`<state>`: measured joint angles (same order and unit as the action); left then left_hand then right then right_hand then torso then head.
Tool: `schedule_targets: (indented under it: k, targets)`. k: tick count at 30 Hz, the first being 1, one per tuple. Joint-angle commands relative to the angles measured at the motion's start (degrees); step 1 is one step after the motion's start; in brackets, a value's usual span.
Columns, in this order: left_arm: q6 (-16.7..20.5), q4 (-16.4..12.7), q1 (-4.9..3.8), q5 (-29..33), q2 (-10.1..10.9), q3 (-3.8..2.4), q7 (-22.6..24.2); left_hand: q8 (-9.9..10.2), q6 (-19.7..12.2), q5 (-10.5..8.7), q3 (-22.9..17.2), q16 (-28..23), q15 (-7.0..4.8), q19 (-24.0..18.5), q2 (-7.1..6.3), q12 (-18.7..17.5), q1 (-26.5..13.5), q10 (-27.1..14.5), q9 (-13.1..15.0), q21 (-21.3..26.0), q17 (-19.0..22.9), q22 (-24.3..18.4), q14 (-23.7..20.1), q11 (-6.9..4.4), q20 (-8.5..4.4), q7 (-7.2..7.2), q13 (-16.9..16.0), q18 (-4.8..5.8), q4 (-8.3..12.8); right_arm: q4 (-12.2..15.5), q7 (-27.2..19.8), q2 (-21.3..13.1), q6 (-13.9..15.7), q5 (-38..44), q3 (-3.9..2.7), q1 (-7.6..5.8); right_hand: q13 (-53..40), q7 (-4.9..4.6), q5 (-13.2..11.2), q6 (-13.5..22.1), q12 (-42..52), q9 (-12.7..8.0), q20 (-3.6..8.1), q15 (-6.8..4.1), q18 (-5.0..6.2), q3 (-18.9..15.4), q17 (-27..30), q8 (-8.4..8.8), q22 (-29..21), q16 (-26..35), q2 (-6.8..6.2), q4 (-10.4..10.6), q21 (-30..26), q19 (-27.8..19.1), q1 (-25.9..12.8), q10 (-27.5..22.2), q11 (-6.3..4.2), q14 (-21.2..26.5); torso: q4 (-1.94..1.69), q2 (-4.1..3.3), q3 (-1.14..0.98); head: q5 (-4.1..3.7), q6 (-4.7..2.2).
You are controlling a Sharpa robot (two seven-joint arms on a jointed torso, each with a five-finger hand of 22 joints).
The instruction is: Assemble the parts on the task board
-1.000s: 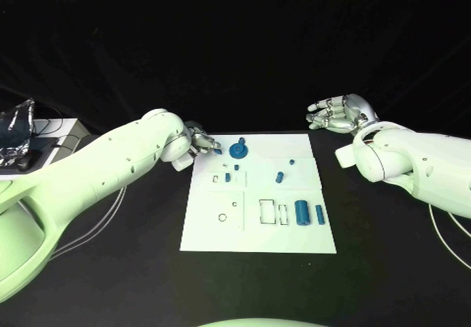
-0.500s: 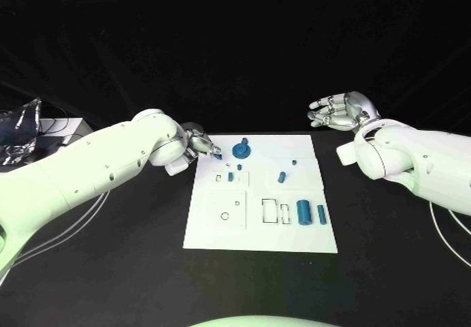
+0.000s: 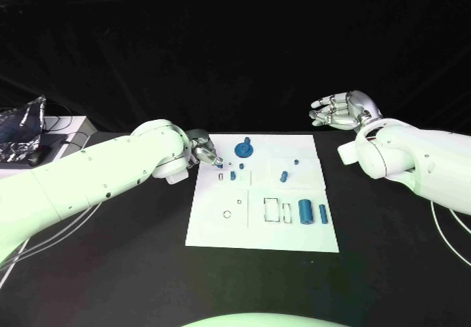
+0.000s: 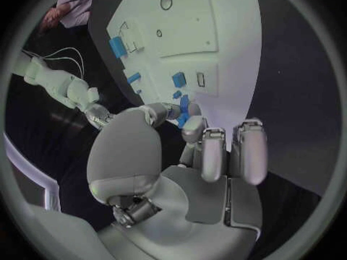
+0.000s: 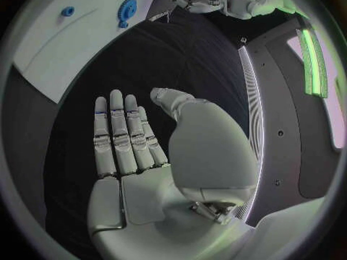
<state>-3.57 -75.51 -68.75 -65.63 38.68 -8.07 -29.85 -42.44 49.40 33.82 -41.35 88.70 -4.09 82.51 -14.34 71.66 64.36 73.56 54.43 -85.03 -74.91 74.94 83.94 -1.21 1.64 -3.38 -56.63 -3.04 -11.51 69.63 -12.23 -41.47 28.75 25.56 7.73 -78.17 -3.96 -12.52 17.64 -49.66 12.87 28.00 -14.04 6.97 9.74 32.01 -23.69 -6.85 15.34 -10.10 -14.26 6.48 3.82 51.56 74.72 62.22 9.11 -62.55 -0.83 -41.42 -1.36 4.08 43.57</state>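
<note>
The task board (image 3: 263, 228) lies flat in the middle of the black table (image 3: 118, 272), with blue parts scattered on it: a gear-like part (image 3: 244, 148) near the far edge, two small pegs (image 3: 284, 176) toward the right, a short peg (image 3: 233, 175) beside outlined slots on the left, and two cylinders (image 3: 306, 211) lying side by side near the right edge. At the table's far left sits a crumpled foil-like object (image 3: 22, 129) on a pale box (image 3: 59, 133), well apart from the board. The left hand (image 3: 203, 151) hangs over the board's far-left corner, its arm hiding that corner — the wrist view shows its fingertips (image 4: 189, 121) pinched on a small blue part (image 4: 184, 111). The right hand (image 3: 339, 111) is raised off the board's far-right corner, fingers held straight and slightly apart, holding nothing. Since a second ago the left hand has crept a little inward over the corner; the right hand has barely shifted.
</note>
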Motion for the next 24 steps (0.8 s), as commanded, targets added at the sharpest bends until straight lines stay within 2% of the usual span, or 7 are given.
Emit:
schedule_targets:
  k: [1, 10, 24]
  targets:
    - [2.1, -0.7, 0.2, -4.8, 0.0, 0.2, 0.2, 0.3, 0.5, 0.14, -11.1, 0.2, -0.43, 0.5, 0.69, -0.1, 0.1, 0.5, 0.1, -0.2, -13.1, 4.4, 5.5, 0.02, 0.12, 0.16, 0.0, 0.44, 11.4, 0.0, -0.9, 0.1, -0.4, 0.2, -0.03, 0.08, 0.0, -0.7, 0.1, 0.1, -0.2, -0.1, -0.09, -0.06, 0.88, 0.1, 0.1, 0.4, 0.0, 0.3, 0.17, -0.4, -0.2, -0.2, -0.5, -0.1, 0.16, 0.4, 0.04, -0.07, 0.03, 0.11, 0.01]
    - [2.1, -1.3, 0.88, -6.1, -0.4, 1.63, 0.5, 0.3, 0.5, 0.15, -11.1, 0.2, -0.43, 0.5, 0.69, -0.1, 0.1, 0.4, 0.1, -0.2, -13.0, 4.5, 5.4, 0.01, 0.11, 0.17, 0.1, 0.44, 11.4, 0.0, -0.9, 0.1, -0.4, 0.2, -0.03, 0.16, 0.1, -0.7, 0.2, 0.1, -0.2, -0.1, -0.09, -0.05, 0.88, 0.0, 0.1, 0.4, -0.2, 0.3, 0.19, -0.4, -0.2, -0.2, -0.6, -0.1, 0.16, 0.4, 0.08, -0.15, -0.01, 0.03, 0.35]
    - [1.2, -1.1, 1.88, -6.3, -0.5, 2.16, 0.6, 0.4, 0.6, 0.15, -11.1, 0.1, -0.46, 0.4, 0.69, -0.2, 0.1, 0.4, 0.1, -0.2, -13.0, 4.4, 5.4, -0.01, 0.09, 0.18, 0.2, 0.42, 11.5, 0.1, -0.9, -0.2, -0.5, 0.2, -0.03, 0.18, 0.1, -0.7, 0.2, 0.1, -0.2, -0.1, -0.09, -0.05, 0.88, 0.0, 0.1, 0.4, -0.2, 0.3, 0.19, -0.4, -0.2, -0.2, -0.6, -0.1, 0.16, 0.4, -0.01, -0.09, -0.02, -0.16, 0.79]
